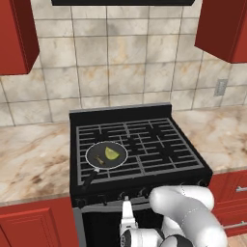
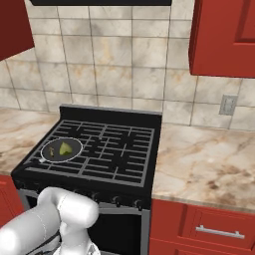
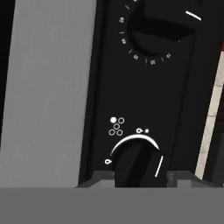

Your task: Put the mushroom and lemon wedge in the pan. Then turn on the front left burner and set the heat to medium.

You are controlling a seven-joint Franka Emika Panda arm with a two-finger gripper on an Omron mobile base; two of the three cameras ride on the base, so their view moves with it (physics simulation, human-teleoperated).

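The pan (image 1: pixel 106 155) sits on the front left grate of the black stove (image 1: pixel 140 116), its short handle pointing toward the front edge. Inside it lie the lemon wedge (image 1: pixel 111 153), a yellow-green crescent, and beside it the mushroom (image 1: pixel 99 159), a tiny tan-brown piece, so the loading part of the task looks done. What matters now is the knob (image 3: pixel 139 164) on the stove's front panel. In the hand view it is a black, rounded dial with a white pointer line on its right flank, a white arc over its top, and small burner-position circles printed just above it; another dial (image 3: pixel 162 26) with tick marks sits further along the panel. The knob should be rigid and smooth, probably a little slippery, turning against mild resistance; taking it across its flanks would give the best purchase for a measured turn to medium. The tool (image 3: pixel 140 177) straddles the knob, a finger tip on either side. The jaws are only partly open, but I cannot tell whether they actually press on it.
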